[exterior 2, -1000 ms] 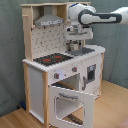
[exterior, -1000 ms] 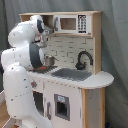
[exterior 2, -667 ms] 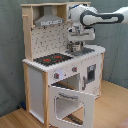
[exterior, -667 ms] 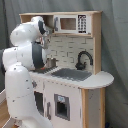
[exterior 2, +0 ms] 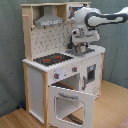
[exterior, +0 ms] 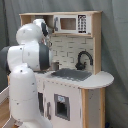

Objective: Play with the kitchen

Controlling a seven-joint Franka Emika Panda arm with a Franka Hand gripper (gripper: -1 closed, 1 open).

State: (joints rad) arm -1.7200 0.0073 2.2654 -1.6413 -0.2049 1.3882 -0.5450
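Observation:
The kitchen point(exterior 2: 37, 85) is a tall white and light-wood toy unit, seen in both exterior views. Its oven door point(exterior 2: 70, 104) hangs open toward the front in the second exterior view. Above that door lie the knobs point(exterior 2: 65, 74), the stovetop point(exterior 2: 50, 60) and the hood point(exterior 2: 50, 21). In the first exterior view I see the microwave shelf point(exterior: 75, 23), the black faucet point(exterior: 84, 59) and the grey sink point(exterior: 72, 75). My gripper point(exterior 2: 80, 48) points down over the sink area, beside the stovetop. The arm's own body hides it in the first exterior view.
My white arm point(exterior: 27, 75) fills the first exterior view's left and covers the kitchen's stove side. In the second exterior view the arm point(exterior 2: 107, 19) reaches in from the upper right. A wooden floor point(exterior 2: 107, 112) lies around the kitchen, and a grey curtain hangs behind it.
The arm's upper joints have shifted slightly; the gripper stays over the sink area. The oven door stays open.

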